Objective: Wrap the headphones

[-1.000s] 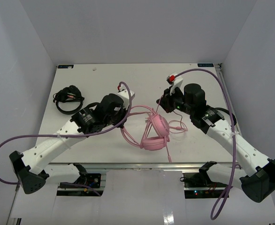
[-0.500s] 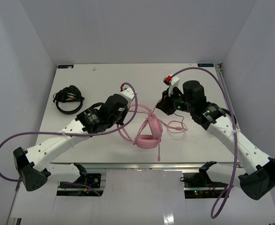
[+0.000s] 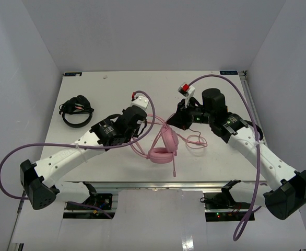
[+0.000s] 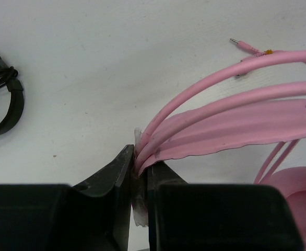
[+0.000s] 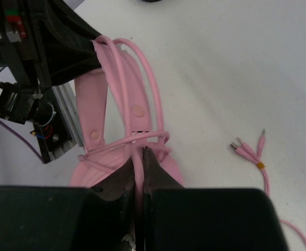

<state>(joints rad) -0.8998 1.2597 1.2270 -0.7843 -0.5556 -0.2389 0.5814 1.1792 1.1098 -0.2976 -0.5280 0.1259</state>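
**Position.** The pink over-ear headphones with padded round cups (image 3: 168, 142) are mid-tabletop (image 3: 116, 89), towards the near edge, between the two tools.

**Left tool** (image 4: 140, 164): closed narrow on the pink headband together with its two thin pink tubes (image 5: 155, 102).

**Right tool** (image 5: 141, 157): pinched tight on the thin pink cable where it crosses the band.

**Risk, as judged.**
- If the arms draw apart, the cable may slide off the smooth band or out of the right tool's pinch, which would undo the loops.
- The loose plug end (image 5: 247, 149) could snag.

**Pose.** Both arms reach inward from the near corners with their tools facing each other.

**Other items.** A small black headset (image 3: 75, 112) lies near the left edge, well apart.
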